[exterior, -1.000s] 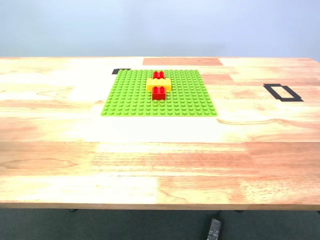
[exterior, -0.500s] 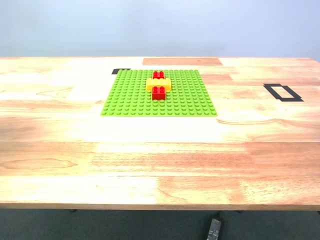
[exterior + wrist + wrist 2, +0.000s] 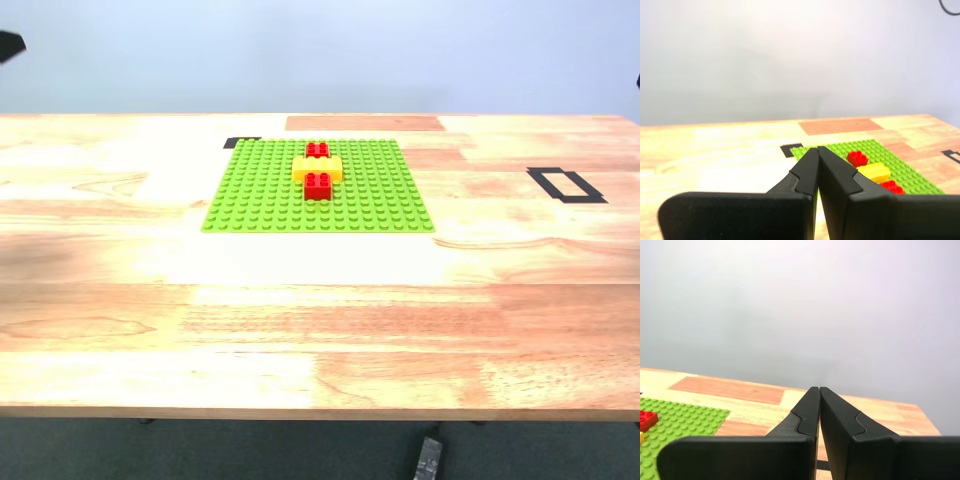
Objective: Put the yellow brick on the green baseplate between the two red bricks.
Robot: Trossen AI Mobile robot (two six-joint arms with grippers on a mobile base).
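Scanning from the exterior view's left: bare counter, then baseplate with yellow brick seated between the two red bricks, touching both. Task judged done. My first gripper and my second gripper both hung above the counter, jaws together, holding nothing. Main risk judged: an arm descending over the plate could knock the yellow brick loose or shift the baseplate.
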